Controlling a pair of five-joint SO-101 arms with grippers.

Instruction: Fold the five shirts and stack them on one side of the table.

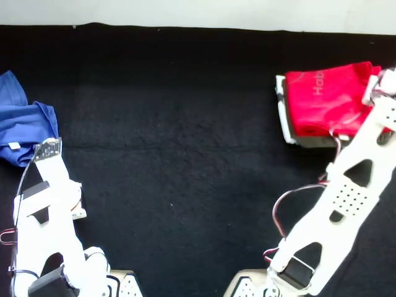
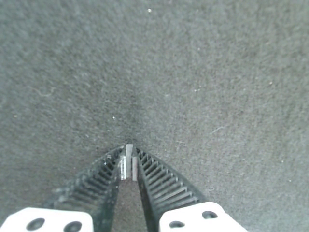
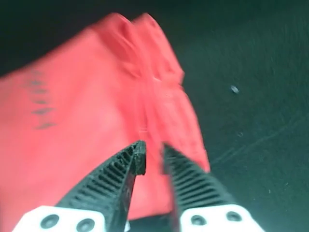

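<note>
Left hand is pinched closed over the black surface, just beside the crumpled blue shirt at 9 o'clock. Right hand, fingers narrowly parted, hovers over the folded red shirt at 2 o'clock.

On the table, stacked shirts lie right, a loose shirt left.

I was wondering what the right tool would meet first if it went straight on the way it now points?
Most likely the red shirt: the right tool points straight at its cloth with nothing between, though how far off the cloth lies is unclear.
</note>
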